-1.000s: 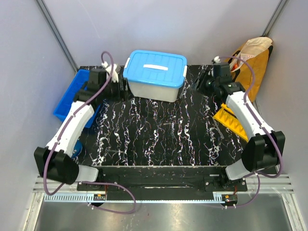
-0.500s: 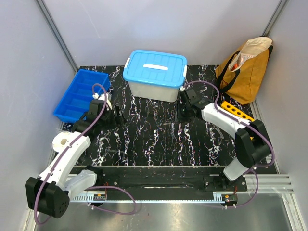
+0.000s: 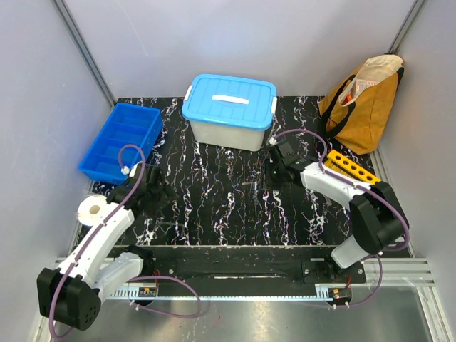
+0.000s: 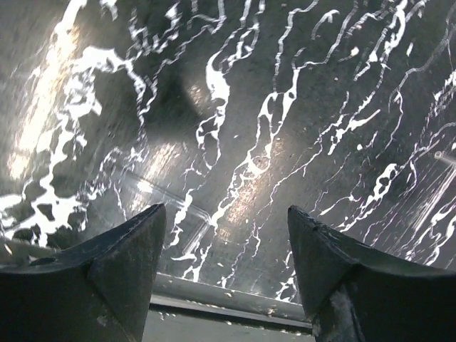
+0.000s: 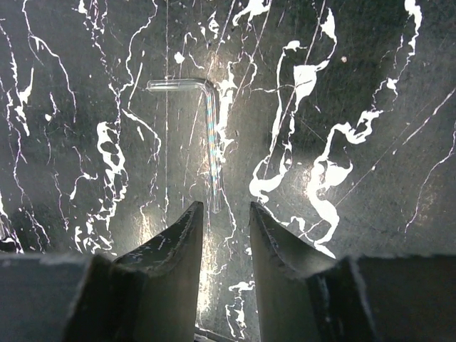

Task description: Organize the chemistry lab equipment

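A thin clear tube (image 5: 211, 146), bent in an L, lies on the black marbled table. Its near end rests just ahead of my right gripper (image 5: 225, 206), whose jaws stand narrowly open with nothing between them. That gripper (image 3: 273, 178) hangs low over the table right of the middle. My left gripper (image 4: 226, 209) is wide open and empty, close over the table near the front edge; another bent clear tube (image 4: 178, 206) lies just beyond its left finger. In the top view the left gripper (image 3: 158, 194) is at the near left. The yellow-orange rack (image 3: 349, 165) lies at the right.
A white tub with a blue lid (image 3: 229, 110) stands at the back middle. A blue divided tray (image 3: 121, 142) sits at the back left, and a brown bag (image 3: 363, 103) at the back right. A white ring-shaped roll (image 3: 91, 210) lies beside the left arm.
Both arms have drawn back from the far corners, the left from the blue tray and the right from the bag, and dropped low over the table. The right jaws have narrowed.
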`<state>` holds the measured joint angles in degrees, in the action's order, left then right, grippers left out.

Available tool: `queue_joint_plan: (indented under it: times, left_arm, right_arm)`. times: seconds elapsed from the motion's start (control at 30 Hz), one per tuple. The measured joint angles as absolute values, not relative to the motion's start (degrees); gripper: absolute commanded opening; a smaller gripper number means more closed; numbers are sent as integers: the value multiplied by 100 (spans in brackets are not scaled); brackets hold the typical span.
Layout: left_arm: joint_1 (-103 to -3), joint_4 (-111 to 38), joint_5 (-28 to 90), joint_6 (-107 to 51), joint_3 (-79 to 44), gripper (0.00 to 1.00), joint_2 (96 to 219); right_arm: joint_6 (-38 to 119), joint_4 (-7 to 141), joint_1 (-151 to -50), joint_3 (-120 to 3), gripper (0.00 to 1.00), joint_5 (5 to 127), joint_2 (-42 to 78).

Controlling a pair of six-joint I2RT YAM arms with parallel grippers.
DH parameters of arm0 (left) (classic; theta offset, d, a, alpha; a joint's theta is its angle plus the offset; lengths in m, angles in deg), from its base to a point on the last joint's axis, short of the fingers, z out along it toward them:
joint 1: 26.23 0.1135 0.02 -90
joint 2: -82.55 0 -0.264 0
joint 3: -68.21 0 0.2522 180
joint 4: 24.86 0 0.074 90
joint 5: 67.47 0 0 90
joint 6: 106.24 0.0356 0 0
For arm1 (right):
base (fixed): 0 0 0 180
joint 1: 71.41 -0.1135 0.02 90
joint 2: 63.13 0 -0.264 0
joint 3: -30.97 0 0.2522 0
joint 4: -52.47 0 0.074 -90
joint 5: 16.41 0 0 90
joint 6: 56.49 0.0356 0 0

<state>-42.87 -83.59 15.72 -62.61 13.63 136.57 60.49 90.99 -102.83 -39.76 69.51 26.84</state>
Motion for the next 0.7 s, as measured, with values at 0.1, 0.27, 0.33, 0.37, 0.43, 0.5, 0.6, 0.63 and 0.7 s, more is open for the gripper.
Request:
queue_joint_plan:
  times: [0.1,0.27,0.33,0.37,0.43,0.5,0.6,0.63,0.7]
  left_arm:
    - [-4333,-8840,1428,-7268,1379,59,13519]
    - [-4445,-9135,1336,-8696,1772,46,13510]
    - [-4502,-9260,1299,-9111,1951,45,13512]
    - [-4539,-9310,1273,-9316,2019,45,13519]
    - [-4600,-9399,1223,-9688,2071,45,13582]
    - [-4655,-9430,1153,-9957,2071,45,13696]
    - [-4740,-9426,1030,-10250,2071,44,13919]
    - [-4768,-9424,995,-10331,2069,44,14013]
    - [-4810,-9424,941,-10462,2047,43,14232]
  right_arm:
    - [6071,8967,-10283,-3797,36,6909,2472]
    - [6117,8747,-10287,-3622,36,6787,2120]
    - [6141,8666,-10289,-3565,37,6763,1969]
    - [6163,8633,-10289,-3539,37,6730,1897]
    - [6194,8550,-10291,-3489,37,6654,1768]
    - [6231,8500,-10291,-3456,38,6614,1659]
    - [6257,8449,-10291,-3438,38,6540,1554]
    - [6268,8434,-10291,-3432,38,6531,1526]
    - [6277,8410,-10291,-3401,38,6501,1451]
